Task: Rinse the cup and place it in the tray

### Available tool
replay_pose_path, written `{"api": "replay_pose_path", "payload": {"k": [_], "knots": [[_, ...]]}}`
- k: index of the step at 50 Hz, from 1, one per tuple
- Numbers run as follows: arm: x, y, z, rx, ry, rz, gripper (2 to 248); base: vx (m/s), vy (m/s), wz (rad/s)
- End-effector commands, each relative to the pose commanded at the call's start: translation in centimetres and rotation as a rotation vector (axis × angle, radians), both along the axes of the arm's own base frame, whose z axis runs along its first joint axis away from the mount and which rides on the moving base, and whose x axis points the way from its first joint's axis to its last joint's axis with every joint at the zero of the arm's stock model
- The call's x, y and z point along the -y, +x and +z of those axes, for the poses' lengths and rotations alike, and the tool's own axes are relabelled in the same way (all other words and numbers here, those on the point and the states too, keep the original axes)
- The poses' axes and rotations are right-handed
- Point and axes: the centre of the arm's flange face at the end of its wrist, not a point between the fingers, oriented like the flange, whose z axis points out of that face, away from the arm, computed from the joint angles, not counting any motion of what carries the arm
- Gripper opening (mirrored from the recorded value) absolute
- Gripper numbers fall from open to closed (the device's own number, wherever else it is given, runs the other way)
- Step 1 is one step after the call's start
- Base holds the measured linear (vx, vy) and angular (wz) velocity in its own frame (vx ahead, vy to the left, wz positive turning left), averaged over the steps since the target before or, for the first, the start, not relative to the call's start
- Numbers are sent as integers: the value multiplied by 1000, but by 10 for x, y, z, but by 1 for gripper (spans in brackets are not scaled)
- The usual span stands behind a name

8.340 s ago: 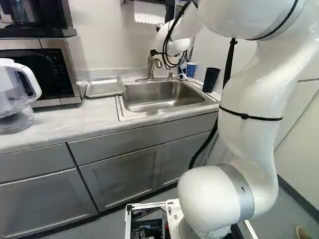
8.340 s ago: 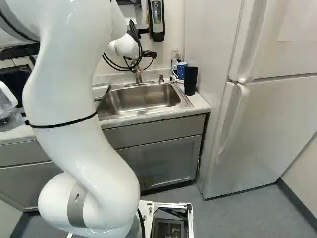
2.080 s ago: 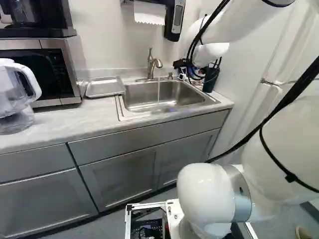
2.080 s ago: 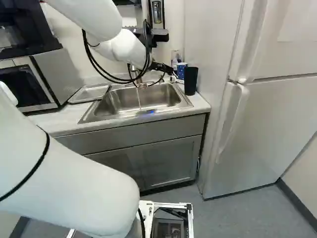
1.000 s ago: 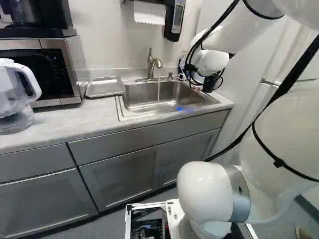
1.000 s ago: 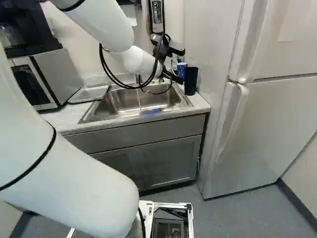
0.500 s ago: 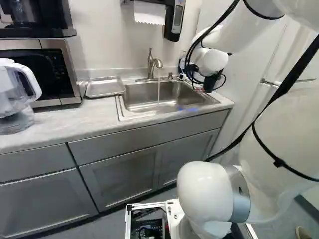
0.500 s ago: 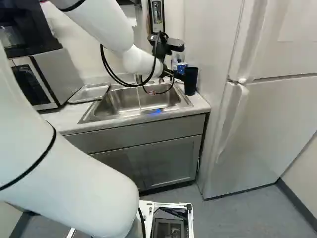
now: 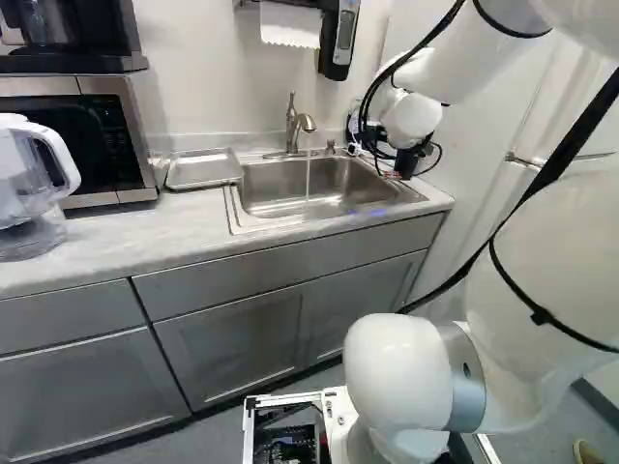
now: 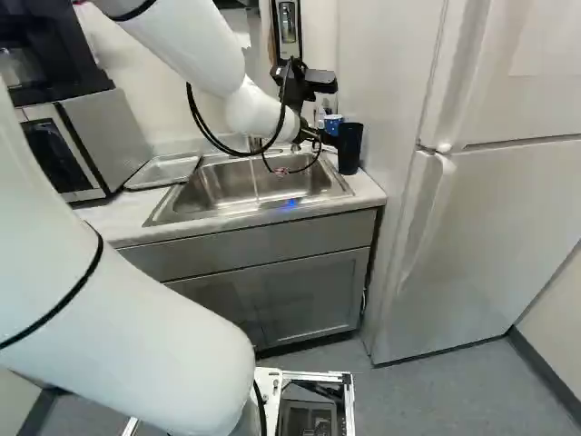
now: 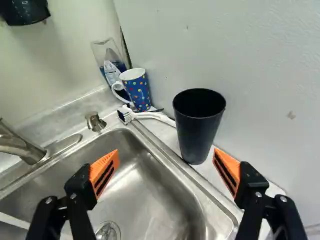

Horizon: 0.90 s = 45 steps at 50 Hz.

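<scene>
Along the counter (image 9: 126, 237), the sink (image 11: 147, 197) sits handy for rinsing, the tray (image 9: 203, 171) beside it for setting down, and the gripper (image 11: 166, 152) spreads its jaws wide, as if to admit the black cup (image 11: 198, 135) upright just ahead, while water (image 9: 308, 180) apparently runs.

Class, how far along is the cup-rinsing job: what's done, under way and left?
Done: water runs from the faucet into the sink. Under way: the open gripper faces the upright black cup, probably to grasp it. Left: gripping, rinsing, and placing it in the tray, which holds no cup.
</scene>
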Motion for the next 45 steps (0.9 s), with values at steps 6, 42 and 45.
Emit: {"api": "replay_pose_path", "payload": {"k": [6, 42, 45], "knots": [[1, -1, -1, 6, 26, -21, 247, 0, 0, 0], [21, 15, -1, 20, 103, -115, 247, 0, 0, 0], [24, 17, -1, 20, 103, -121, 247, 0, 0, 0]]}}
